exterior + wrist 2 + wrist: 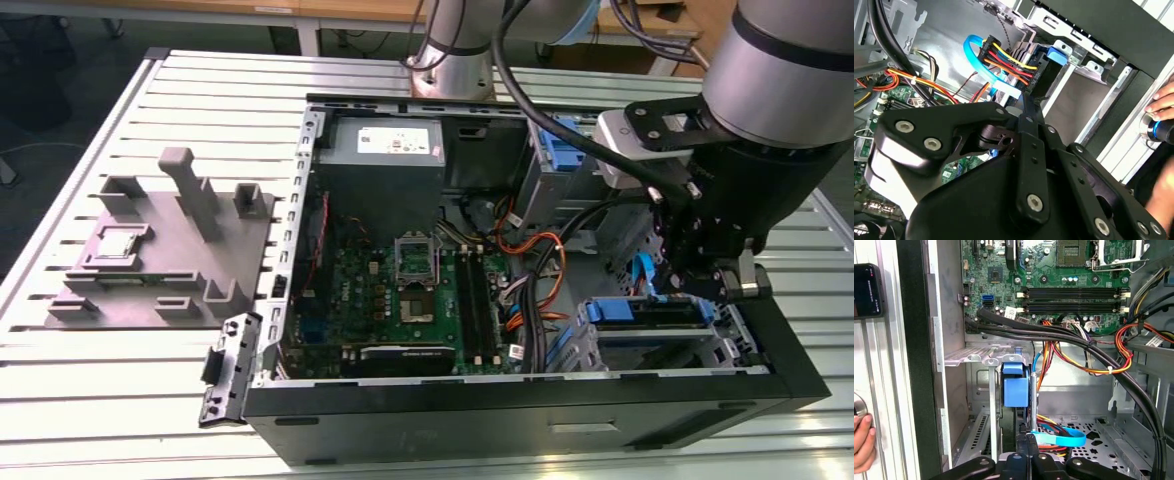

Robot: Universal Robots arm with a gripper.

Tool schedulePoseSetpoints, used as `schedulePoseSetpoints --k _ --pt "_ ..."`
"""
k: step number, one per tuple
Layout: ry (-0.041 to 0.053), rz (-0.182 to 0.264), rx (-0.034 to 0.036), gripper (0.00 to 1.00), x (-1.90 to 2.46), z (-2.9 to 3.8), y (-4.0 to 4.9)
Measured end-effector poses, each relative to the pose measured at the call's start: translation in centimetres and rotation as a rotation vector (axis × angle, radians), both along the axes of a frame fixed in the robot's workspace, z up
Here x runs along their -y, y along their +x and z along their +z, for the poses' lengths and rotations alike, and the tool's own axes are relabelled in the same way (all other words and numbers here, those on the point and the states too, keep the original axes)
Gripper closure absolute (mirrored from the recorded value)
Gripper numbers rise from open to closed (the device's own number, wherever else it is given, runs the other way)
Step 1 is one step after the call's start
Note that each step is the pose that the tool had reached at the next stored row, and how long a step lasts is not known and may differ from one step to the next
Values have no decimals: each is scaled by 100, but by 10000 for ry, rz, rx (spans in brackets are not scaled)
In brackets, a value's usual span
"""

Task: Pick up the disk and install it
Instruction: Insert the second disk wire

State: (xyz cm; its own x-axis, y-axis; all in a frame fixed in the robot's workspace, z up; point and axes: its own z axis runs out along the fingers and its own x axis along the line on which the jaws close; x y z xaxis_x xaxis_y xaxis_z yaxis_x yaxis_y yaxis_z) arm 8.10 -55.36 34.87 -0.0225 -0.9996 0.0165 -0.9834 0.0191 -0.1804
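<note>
Grey stand [158,250] at 9 o'clock on the surface holds no disk — install step: disk [645,312] sits in the case's drive bay at 4 o'clock, hand [714,285] pressed together at its rear connector — next calls for confirming seating.

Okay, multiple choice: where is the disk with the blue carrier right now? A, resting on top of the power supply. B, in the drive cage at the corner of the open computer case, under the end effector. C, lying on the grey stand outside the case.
B: in the exterior view the disk with its blue frame sits in the drive cage at the case's corner, directly beneath the end effector.
</note>
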Motion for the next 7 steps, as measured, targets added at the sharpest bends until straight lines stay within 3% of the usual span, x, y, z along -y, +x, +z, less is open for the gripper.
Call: schedulePoseSetpoints --k 7 --pt "0 0 -9 90 0 0 0"
